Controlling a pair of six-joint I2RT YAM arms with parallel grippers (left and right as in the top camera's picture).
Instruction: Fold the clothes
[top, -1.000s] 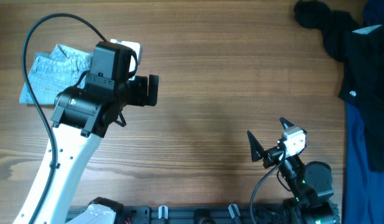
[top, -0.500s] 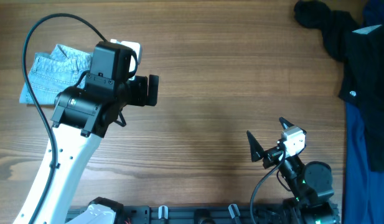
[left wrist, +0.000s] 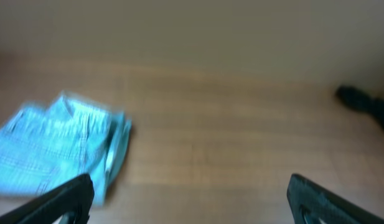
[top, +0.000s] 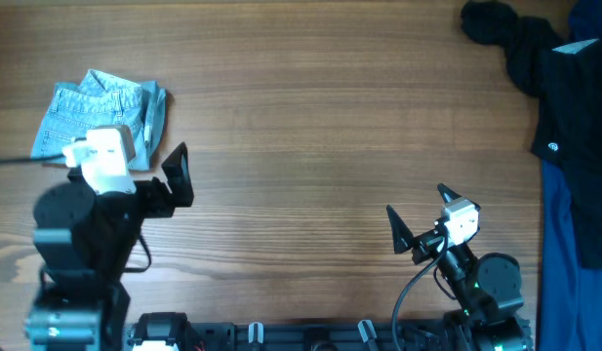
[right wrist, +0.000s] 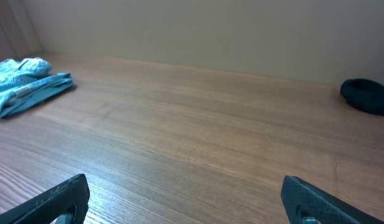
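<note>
The light blue denim shorts point(top: 100, 112) lie folded in a small bundle at the table's far left. They also show in the left wrist view point(left wrist: 55, 146), blurred, and in the right wrist view point(right wrist: 23, 84). My left gripper point(top: 149, 175) is open and empty, pulled back toward the front left, just short of the shorts. My right gripper point(top: 420, 219) is open and empty near the front edge, right of the middle.
A black garment point(top: 530, 54) lies bunched at the far right corner, with dark blue fabric point(top: 574, 224) below it along the right edge. The black garment also shows in the right wrist view point(right wrist: 366, 94). Bare wood table point(top: 330, 146) lies between the arms.
My left arm has drawn back from over the shorts toward the front left. The folded shorts are now uncovered. The right arm has not moved.
</note>
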